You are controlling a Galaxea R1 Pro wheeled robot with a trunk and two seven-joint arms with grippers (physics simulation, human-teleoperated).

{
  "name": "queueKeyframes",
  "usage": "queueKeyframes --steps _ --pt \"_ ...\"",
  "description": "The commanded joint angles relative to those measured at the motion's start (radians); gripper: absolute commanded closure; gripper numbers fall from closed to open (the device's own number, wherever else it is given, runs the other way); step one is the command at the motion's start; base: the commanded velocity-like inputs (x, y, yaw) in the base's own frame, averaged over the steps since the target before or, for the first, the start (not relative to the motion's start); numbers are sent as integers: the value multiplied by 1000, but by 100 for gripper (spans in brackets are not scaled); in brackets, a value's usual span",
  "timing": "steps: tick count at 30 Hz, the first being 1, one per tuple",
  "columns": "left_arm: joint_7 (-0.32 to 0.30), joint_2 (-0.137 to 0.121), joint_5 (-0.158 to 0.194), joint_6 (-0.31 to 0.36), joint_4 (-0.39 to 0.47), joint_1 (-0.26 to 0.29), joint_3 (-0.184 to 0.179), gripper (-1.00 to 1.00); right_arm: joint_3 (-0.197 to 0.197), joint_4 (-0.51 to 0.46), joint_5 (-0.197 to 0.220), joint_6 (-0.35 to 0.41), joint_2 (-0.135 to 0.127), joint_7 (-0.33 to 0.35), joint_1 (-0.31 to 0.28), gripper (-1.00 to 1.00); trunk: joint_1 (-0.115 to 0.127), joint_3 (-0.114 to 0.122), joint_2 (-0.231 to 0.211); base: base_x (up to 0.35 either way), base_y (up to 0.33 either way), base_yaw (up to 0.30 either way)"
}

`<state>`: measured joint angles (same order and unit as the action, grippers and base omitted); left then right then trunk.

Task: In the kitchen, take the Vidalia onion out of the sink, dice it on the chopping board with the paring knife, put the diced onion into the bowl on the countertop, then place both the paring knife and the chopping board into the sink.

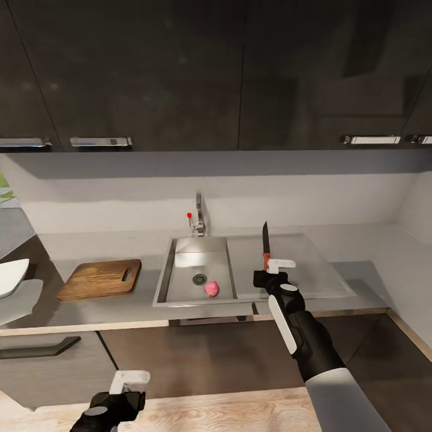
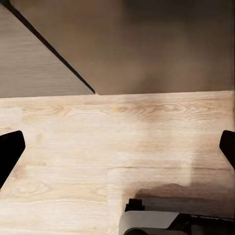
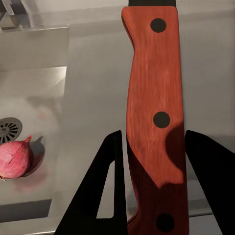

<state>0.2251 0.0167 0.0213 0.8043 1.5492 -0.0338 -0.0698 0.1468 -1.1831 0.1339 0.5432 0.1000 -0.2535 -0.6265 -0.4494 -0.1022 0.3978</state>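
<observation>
The pinkish-red Vidalia onion (image 1: 212, 289) (image 3: 14, 159) lies in the steel sink (image 1: 180, 288) beside the round drain (image 1: 199, 279). My right gripper (image 1: 271, 265) (image 3: 156, 196) hovers over the flat drainer, just right of the basin. It is shut on the paring knife (image 1: 264, 240), whose red-orange handle (image 3: 156, 98) sits between the dark fingers (image 3: 105, 196) with the blade pointing up and away. The dark-brown chopping board (image 1: 101, 278) lies bare on the countertop (image 1: 72, 247) left of the sink. A white bowl (image 1: 11, 277) is partly cut off at the left edge. My left gripper (image 1: 123, 387) (image 2: 117, 152) hangs low over the floor, open.
A chrome tap with a red knob (image 1: 198, 219) stands behind the basin. Dark wall cabinets (image 1: 180, 72) hang above, and lower cabinet fronts (image 1: 48, 360) run under the counter. Light wooden floor (image 2: 117, 137) lies below the left gripper.
</observation>
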Motion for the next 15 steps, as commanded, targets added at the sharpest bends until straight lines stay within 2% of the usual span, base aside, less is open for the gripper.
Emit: queueKeyframes --steps 1,3,6,7,8,10,11,15 --pt "5 1 3 9 1 16 -3 -100 2 -1 11 3 0 -9 -1 100 -1 -2 2 0 0 0" --pt "5 7 3 27 1 40 -7 -100 2 -1 11 3 -1 -9 -1 100 -1 -2 2 0 0 0" --pt "5 17 3 90 1 83 -15 -100 2 -1 11 3 -2 -9 -1 100 -1 -2 2 0 0 0" --pt "5 20 3 114 1 102 -17 -100 2 -1 11 3 -3 -9 -1 100 -1 -2 2 0 0 0" --pt "5 32 3 145 1 144 -34 -100 2 -1 12 3 -3 -9 -1 100 -1 -2 2 0 0 0" --pt "5 38 3 154 2 167 -47 -100 2 -1 12 3 -3 -9 -1 100 -1 -2 2 0 0 0" --pt "5 52 3 181 2 209 -67 -100 2 -1 12 3 -3 -9 -1 100 -1 -2 2 0 0 0" --pt "5 72 3 201 2 257 -73 -100 2 -1 11 3 -3 -9 -1 100 -1 -2 2 0 0 0"
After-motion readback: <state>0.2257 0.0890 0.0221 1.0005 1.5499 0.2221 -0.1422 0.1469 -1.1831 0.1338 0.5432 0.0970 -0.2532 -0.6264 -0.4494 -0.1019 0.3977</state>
